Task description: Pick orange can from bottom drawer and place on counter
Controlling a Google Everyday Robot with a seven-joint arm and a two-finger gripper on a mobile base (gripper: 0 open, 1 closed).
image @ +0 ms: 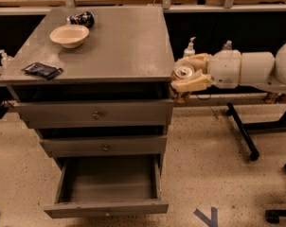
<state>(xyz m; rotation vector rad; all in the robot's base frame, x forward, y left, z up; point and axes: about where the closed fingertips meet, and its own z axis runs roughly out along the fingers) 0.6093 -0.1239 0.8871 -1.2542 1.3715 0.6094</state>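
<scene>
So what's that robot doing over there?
The robot's gripper is holding the orange can in the air, just off the right edge of the counter, about level with its top. The can is not yet set down. The bottom drawer stands open with nothing showing inside. On the counter are a bowl, a dark packet and a blue can.
</scene>
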